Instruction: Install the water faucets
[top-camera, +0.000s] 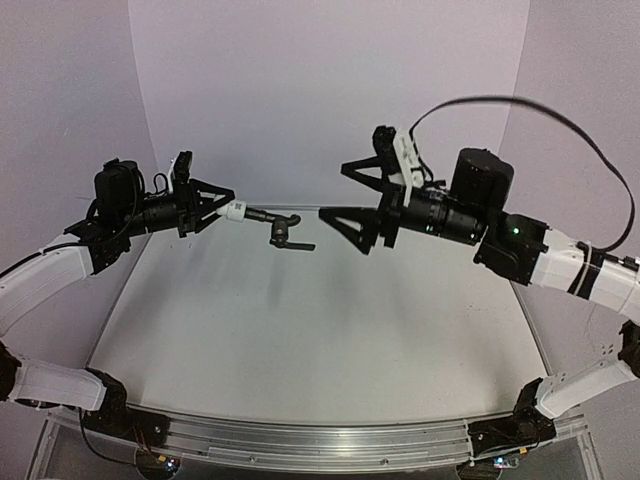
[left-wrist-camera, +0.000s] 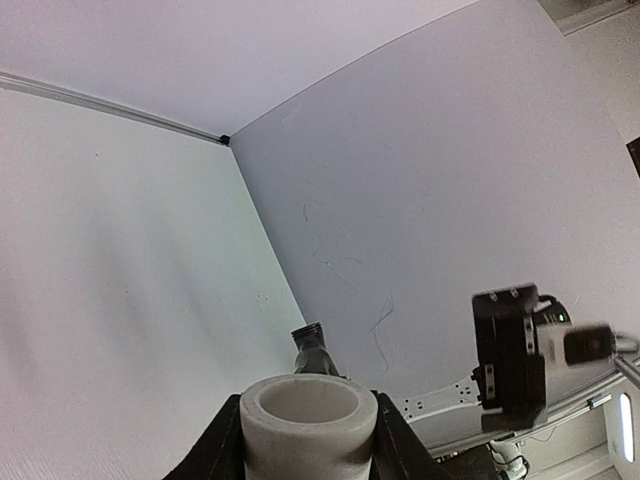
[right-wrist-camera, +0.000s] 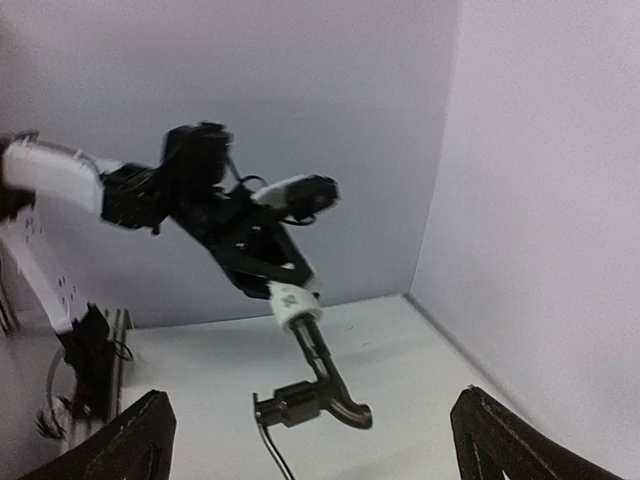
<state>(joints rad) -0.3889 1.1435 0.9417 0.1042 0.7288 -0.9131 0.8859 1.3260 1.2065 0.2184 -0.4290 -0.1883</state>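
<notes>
Your left gripper (top-camera: 222, 206) clamped on white fitting (top-camera: 236, 211); black tap (top-camera: 283, 228) joined at its end, both held mid-air above table (top-camera: 300, 340). Your right gripper (top-camera: 332, 190) spread wide, just right of tap, not touching.

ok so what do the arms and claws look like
Both the left arm and right arm have white shells with black joints and wrist motors. The left claw and right claw are black, triangular open frames. A black cable loops over the right arm.
</notes>
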